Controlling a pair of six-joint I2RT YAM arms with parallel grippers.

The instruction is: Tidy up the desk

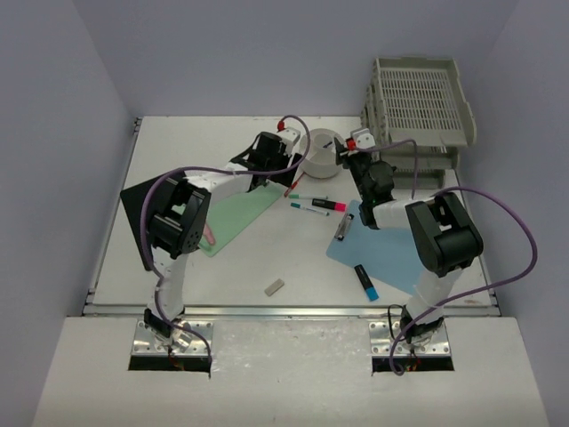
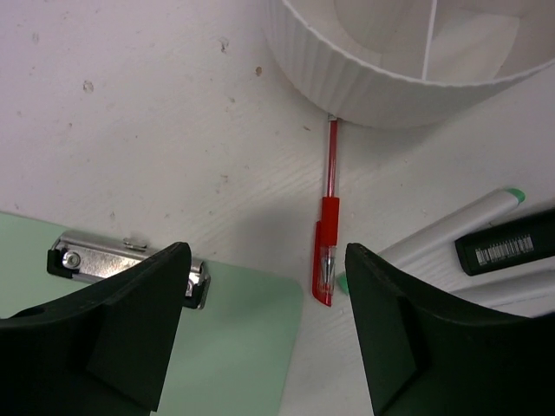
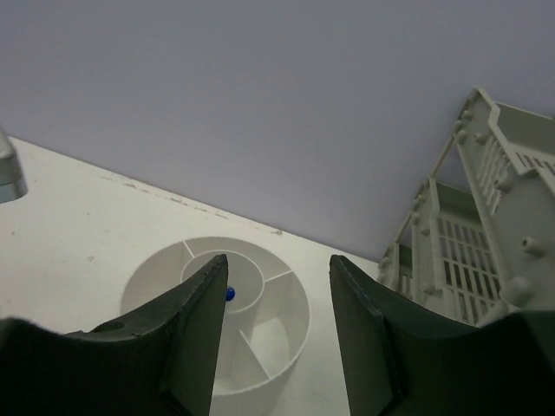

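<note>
The desk (image 1: 204, 267) is a white tabletop. A red pen (image 2: 327, 236) lies on it, its tip touching the white round organizer (image 2: 390, 82). My left gripper (image 2: 269, 334) hangs open above the pen's lower end and a corner of the green clipboard (image 2: 225, 355); the pen lies just inside the right finger and nothing is held. From above, the left gripper (image 1: 271, 178) is beside the red pen (image 1: 292, 188). My right gripper (image 3: 277, 264) is open and empty over the organizer (image 3: 286, 347), where a small blue object (image 3: 230, 294) sits in the centre cell.
White markers (image 1: 316, 205) and a black pen (image 1: 342, 229) lie mid-desk. A blue sheet (image 1: 391, 253) has a blue highlighter (image 1: 365, 280) at its front edge. An eraser (image 1: 274, 286) lies near the front. Grey stacked trays (image 1: 418, 102) stand back right, a black pad (image 1: 138, 209) at left.
</note>
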